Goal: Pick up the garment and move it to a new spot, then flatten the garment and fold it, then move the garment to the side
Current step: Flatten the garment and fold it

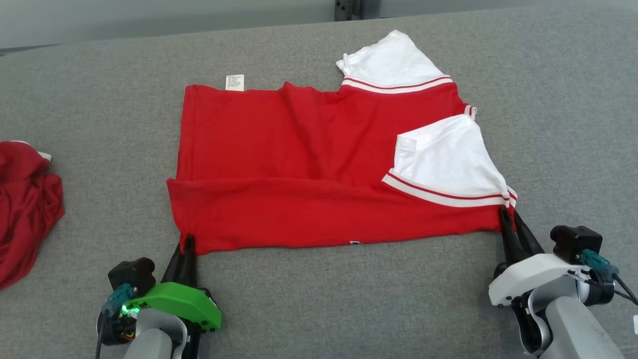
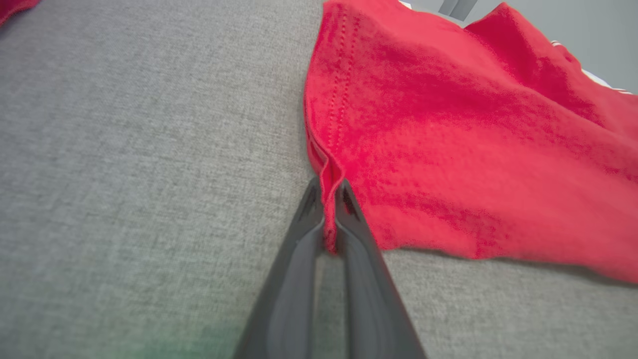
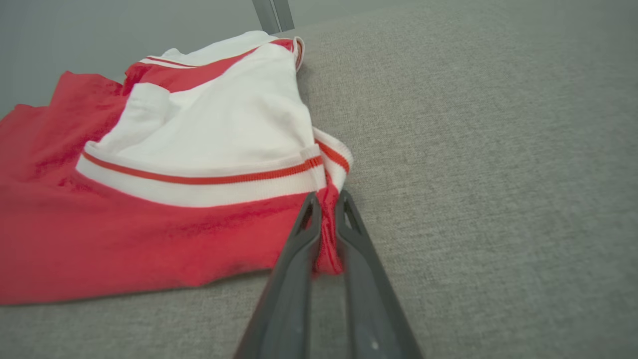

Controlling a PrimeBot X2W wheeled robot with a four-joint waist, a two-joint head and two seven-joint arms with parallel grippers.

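Note:
The garment (image 1: 309, 169) is a red shirt with white, red-striped sleeves, spread flat on the grey surface with its near edge folded over. My left gripper (image 1: 188, 243) is shut on the garment's near left corner; the left wrist view shows the red hem (image 2: 329, 199) pinched between the dark fingers (image 2: 304, 234). At the near right corner my right gripper (image 1: 507, 215) is shut on the cloth just below the white sleeve (image 1: 446, 159). The right wrist view has red fabric (image 3: 326, 234) clamped between the fingers (image 3: 299, 239).
Another red garment (image 1: 25, 204) lies bunched at the left edge of the grey padded surface (image 1: 349, 299). A white label (image 1: 235, 82) sticks out at the shirt's far edge. A dark post (image 1: 347, 9) stands behind the surface.

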